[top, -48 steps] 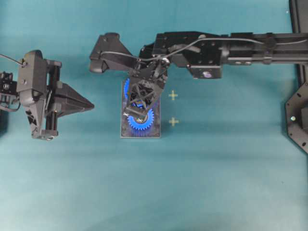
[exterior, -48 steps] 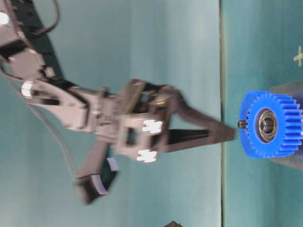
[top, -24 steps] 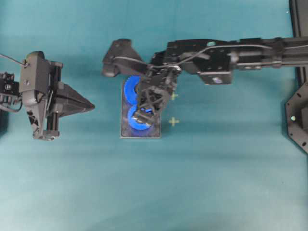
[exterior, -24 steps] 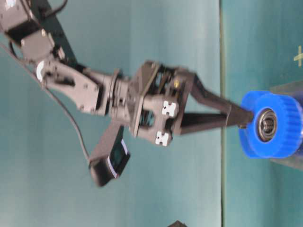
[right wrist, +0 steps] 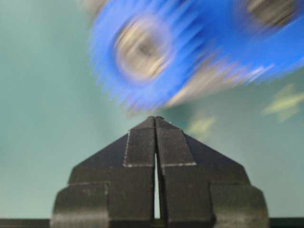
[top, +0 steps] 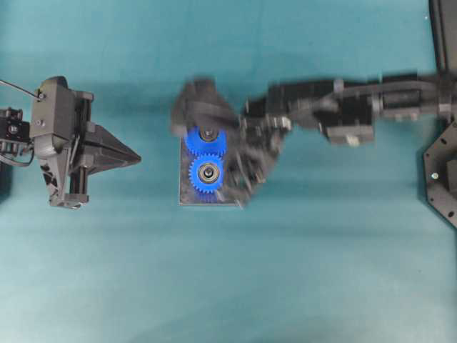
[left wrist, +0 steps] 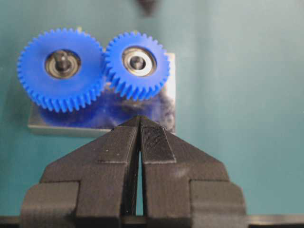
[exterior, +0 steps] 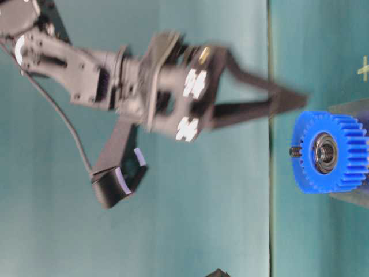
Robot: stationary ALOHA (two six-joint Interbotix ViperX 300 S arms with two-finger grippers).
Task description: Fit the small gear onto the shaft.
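The small gear (left wrist: 137, 61) sits on the dark plate (left wrist: 161, 107), its teeth meshed with the larger gear (left wrist: 60, 66). The shaft (left wrist: 137, 62) shows as a dark tip inside the small gear's silver hub ring. From overhead, the small gear (top: 207, 174) is the nearer of the two. My right gripper (top: 241, 200) is blurred, shut and empty, just right of the plate. In the table-level view the right gripper (exterior: 302, 99) hangs above and aside of the small gear (exterior: 340, 173). My left gripper (top: 137, 156) is shut with nothing in it, well left of the plate.
The larger gear (top: 207, 136) lies partly under the right arm. A yellow cross mark (exterior: 363, 68) is on the teal table surface. Black frame parts (top: 441, 171) stand at the right edge.
My right gripper has pulled off the small gear, swinging right. The gear looked blurred half a second ago and is sharp now. The left arm has not moved.
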